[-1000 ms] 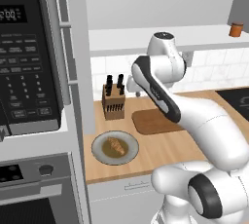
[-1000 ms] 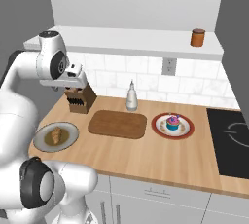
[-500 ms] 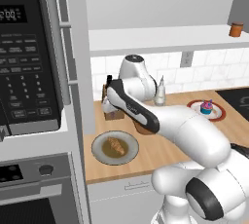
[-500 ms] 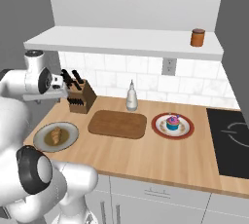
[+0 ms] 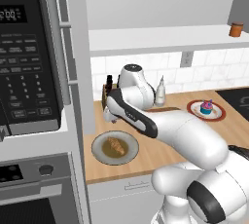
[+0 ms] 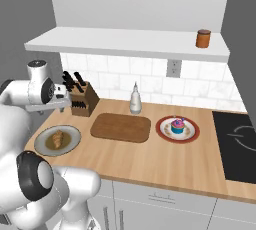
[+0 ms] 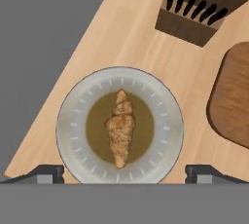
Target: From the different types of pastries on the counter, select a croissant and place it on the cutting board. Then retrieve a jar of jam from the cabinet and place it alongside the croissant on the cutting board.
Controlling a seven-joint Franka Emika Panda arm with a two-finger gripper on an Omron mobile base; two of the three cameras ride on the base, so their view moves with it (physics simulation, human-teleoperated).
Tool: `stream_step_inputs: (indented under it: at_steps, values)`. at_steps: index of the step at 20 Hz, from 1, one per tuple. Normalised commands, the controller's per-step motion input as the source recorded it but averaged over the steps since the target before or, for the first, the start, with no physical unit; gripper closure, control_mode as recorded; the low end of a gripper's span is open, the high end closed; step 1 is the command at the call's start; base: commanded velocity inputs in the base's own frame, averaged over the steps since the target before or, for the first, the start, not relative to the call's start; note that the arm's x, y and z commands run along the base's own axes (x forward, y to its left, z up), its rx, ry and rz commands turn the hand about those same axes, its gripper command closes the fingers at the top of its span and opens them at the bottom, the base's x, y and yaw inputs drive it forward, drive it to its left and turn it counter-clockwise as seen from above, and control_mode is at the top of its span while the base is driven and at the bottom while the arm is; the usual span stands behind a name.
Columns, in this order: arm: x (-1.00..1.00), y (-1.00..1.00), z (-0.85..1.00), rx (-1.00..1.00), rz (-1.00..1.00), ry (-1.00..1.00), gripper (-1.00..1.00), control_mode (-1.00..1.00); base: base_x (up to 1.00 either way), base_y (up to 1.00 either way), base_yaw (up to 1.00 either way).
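Arm had swung left from over the cutting board (image 6: 120, 127), gripper (image 7: 124, 172) spread wide and empty above the croissant (image 7: 120, 127) on its grey-rimmed plate (image 7: 163, 106), fingertips (image 7: 44, 172) cut off, knife block (image 7: 199, 4) cropped, jar of jam (image 6: 203, 38) on the cabinet shelf.

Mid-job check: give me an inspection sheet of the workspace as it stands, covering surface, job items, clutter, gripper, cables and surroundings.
Surface: wood-grain counter, dry, no spills seen.
Croissant: lying in the middle of the grey-rimmed plate, not yet picked.
Cutting board: bare, between that plate and the red plate.
Jar of jam: upright at the right end of the cabinet base board.
Clutter: cupcake on the red plate, knife block, pale bottle.
Gripper: open, above the croissant, holding nothing.
Cables: nothing seen.
Surroundings: microwave at left, cooktop at right, wall outlet.
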Motion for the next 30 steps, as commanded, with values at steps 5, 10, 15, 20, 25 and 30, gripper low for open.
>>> stream_step_inputs:
  at_steps: [5,10,15,20,25,30]
  values:
    - [0.0,0.0,-0.24,-0.08,0.0,0.09,-1.0,-1.0,0.0,0.0,0.0]
    - [0.0,0.0,-0.35,0.01,0.0,0.01,-1.0,-1.0,0.0,0.0,0.0]
    - [0.0,0.0,-0.38,0.02,0.0,0.0,-1.0,-1.0,0.0,0.0,0.0]
    - [-0.01,0.05,-0.4,0.02,0.0,0.0,-1.0,-1.0,0.0,0.0,0.0]
    - [-0.09,0.11,-0.38,0.01,0.0,0.0,-1.0,-1.0,0.0,0.0,0.0]
    - [-0.03,0.03,-0.19,0.0,0.0,0.0,-1.0,-1.0,0.0,0.0,0.0]
